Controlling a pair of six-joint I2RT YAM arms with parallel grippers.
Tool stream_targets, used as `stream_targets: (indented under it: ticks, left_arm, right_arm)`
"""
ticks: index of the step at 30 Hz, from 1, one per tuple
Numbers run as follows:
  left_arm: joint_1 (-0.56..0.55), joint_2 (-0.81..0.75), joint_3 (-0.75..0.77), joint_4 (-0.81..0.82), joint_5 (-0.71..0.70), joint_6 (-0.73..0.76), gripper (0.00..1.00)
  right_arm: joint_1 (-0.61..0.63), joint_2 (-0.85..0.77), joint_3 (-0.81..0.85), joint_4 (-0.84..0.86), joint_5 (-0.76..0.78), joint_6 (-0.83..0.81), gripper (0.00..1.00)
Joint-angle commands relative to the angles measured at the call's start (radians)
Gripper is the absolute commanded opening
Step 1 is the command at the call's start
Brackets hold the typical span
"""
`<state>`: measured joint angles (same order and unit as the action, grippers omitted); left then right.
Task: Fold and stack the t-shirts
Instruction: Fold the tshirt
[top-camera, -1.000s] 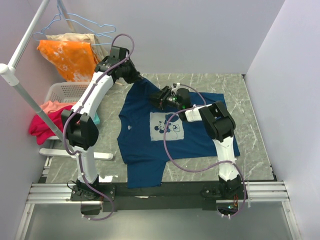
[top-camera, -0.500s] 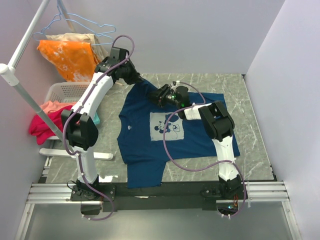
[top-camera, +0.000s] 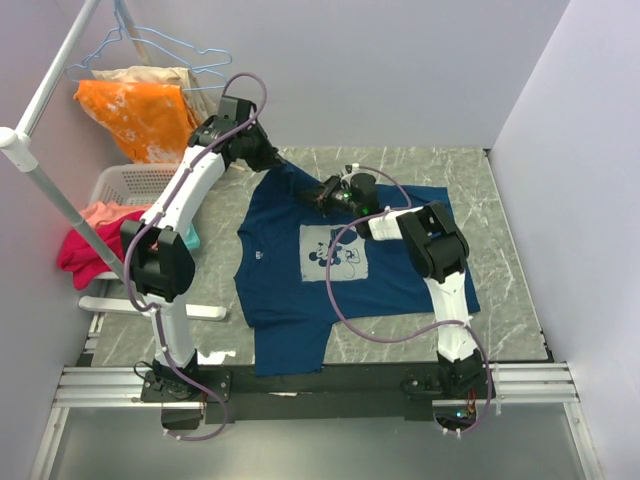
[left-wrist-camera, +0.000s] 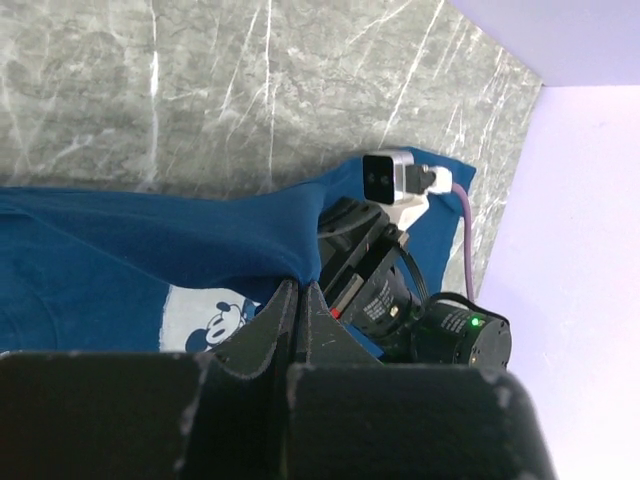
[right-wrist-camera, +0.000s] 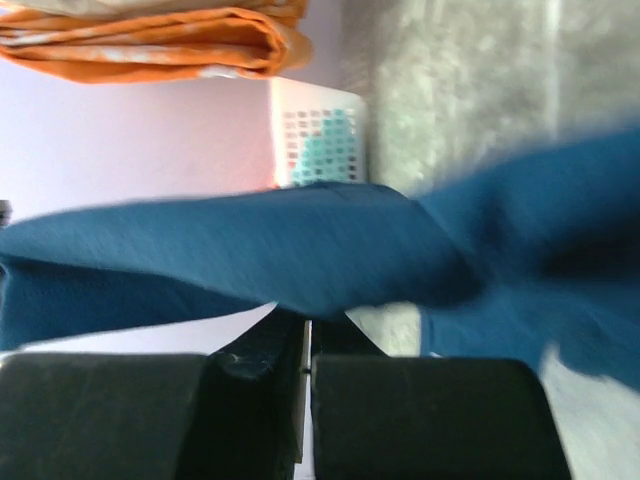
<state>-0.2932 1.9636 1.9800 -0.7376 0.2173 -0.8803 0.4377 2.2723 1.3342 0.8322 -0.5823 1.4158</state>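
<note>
A navy blue t-shirt (top-camera: 400, 272) with a pale cartoon-mouse print (top-camera: 335, 250) lies spread on the marble table. My left gripper (top-camera: 278, 162) is at its far left corner, shut on a raised fold of the cloth (left-wrist-camera: 250, 235). In the left wrist view the jaws (left-wrist-camera: 300, 288) pinch navy fabric, with the print (left-wrist-camera: 205, 318) below. My right gripper (top-camera: 318, 195) is just right of it along the far edge, shut on the same shirt. The right wrist view shows its gripper (right-wrist-camera: 307, 322) clamped on a stretched band of navy cloth (right-wrist-camera: 250, 250).
A white laundry basket (top-camera: 128, 185) stands at the far left with red cloth (top-camera: 88, 248) hanging over it. An orange shirt (top-camera: 135, 115) hangs on a hanger from the white rack pole (top-camera: 45, 185). Lilac walls close the back and right sides.
My right gripper has closed on the shirt's far edge after shifting slightly toward the back. The left gripper kept its hold and barely moved.
</note>
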Motion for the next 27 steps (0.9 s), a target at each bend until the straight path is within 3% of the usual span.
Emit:
stream_targets:
  ticks: [1,6,10,16,27]
  left_arm:
    - [0.014,-0.055,0.005,0.004,-0.057,0.026,0.01]
    - [0.020,-0.017,-0.029,-0.069,-0.188,0.116,0.01]
    - [0.020,-0.012,-0.183,-0.083,-0.214,0.167,0.01]
    - [-0.003,-0.069,-0.404,-0.054,-0.283,0.219,0.01]
    - [-0.064,-0.097,-0.538,-0.068,-0.315,0.228,0.01]
  right_arm:
    - [-0.017,-0.137,-0.043,-0.188,0.027,-0.150,0.00]
    - [-0.056,-0.332,-0.027,-0.552,0.107,-0.404,0.00]
    - [-0.096,-0.410,0.000,-0.796,0.160,-0.494,0.00]
    - [-0.135,-0.430,-0.015,-0.927,0.167,-0.546,0.00]
    - [-0.139,-0.422,-0.062,-1.117,0.130,-0.590,0.00]
